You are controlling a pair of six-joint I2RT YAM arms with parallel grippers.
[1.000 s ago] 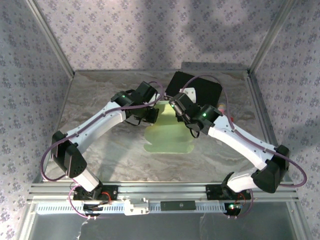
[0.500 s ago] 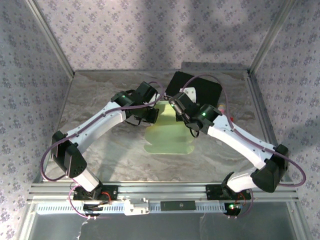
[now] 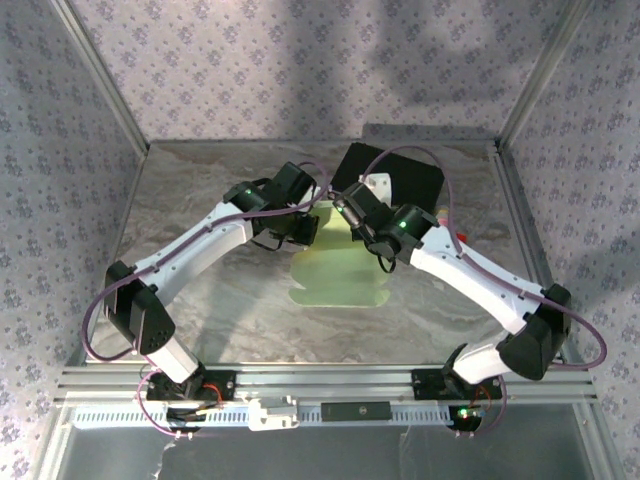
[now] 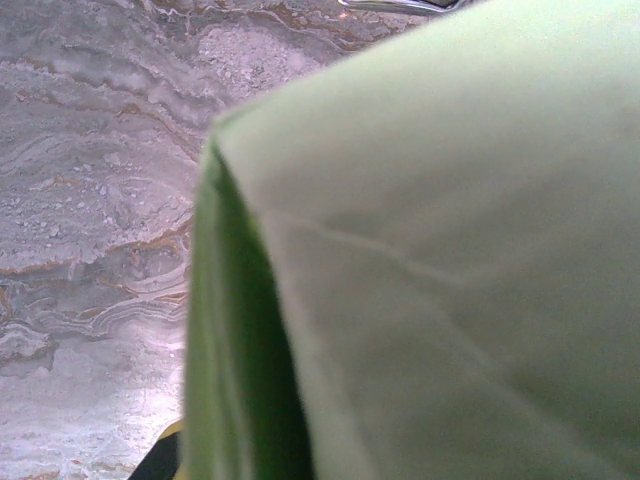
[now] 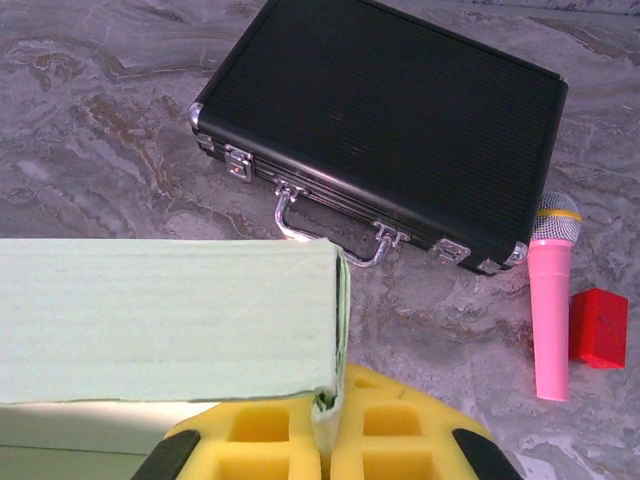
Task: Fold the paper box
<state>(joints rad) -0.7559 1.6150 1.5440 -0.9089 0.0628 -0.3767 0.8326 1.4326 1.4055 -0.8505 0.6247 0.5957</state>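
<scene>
Paper box (image 3: pixel 335 275): pale green card near the middle of the table (image 3: pixel 200 210), between my two wrists, with its far flap raised.
Left fingers (image 3: pixel 298 229): pressed together on a folded edge of the card, which looms close and blurred in my left wrist view.
Right fingers (image 5: pixel 385 432): yellow pads pressed together, pinching the end edge of the upright flap.
Black case (image 5: pixel 390 130): closed and flat on the table beyond the flap, handle towards me, apart from the card.
Pink microphone (image 5: pixel 550 300): lying right of the case, near its corner.
Red block (image 5: pixel 598 328): just beside the microphone.
</scene>
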